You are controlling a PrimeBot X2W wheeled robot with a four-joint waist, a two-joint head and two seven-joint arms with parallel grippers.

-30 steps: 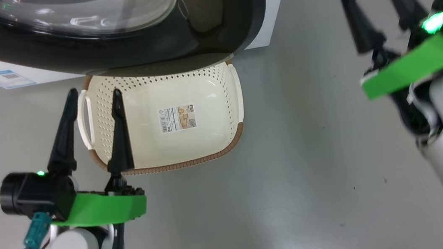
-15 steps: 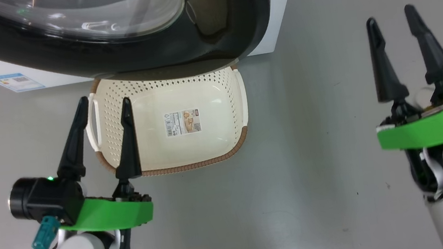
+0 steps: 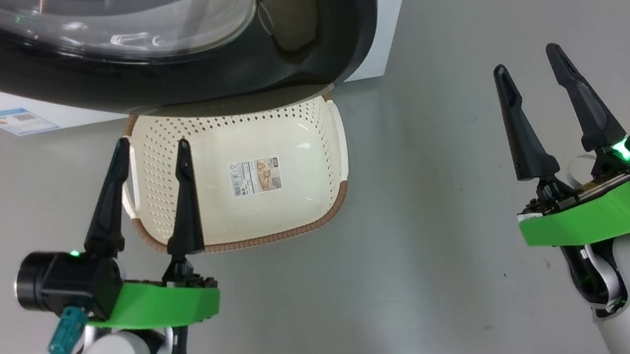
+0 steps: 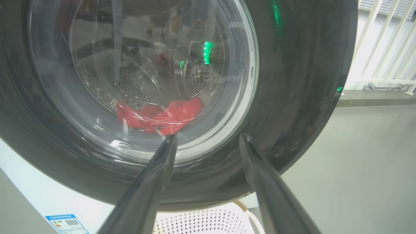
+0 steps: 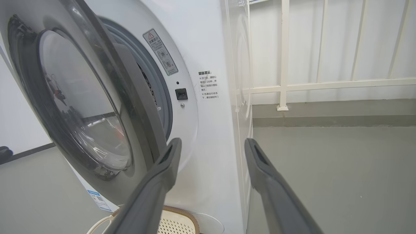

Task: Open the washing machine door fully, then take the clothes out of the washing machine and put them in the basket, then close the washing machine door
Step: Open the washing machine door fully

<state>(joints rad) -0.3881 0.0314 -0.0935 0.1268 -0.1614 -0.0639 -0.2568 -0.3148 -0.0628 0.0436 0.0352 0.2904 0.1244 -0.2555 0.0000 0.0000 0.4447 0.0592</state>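
The washing machine door (image 5: 81, 107) stands ajar, its free right edge lying far and left of the right gripper (image 3: 524, 60), the nearer arm. That and the left gripper (image 3: 153, 141) gape wide, empty; the clothes (image 4: 162, 115) lie inside, behind the door

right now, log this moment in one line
round black-rimmed glass door: ajar | red fabric clothes: in drum | cream perforated plastic basket: empty, partly under door | left gripper: open | right gripper: open

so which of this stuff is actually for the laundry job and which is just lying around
For the job: washing machine door, red clothes inside, washing machine, basket.
Just there: white railing, blue label, warning sticker.
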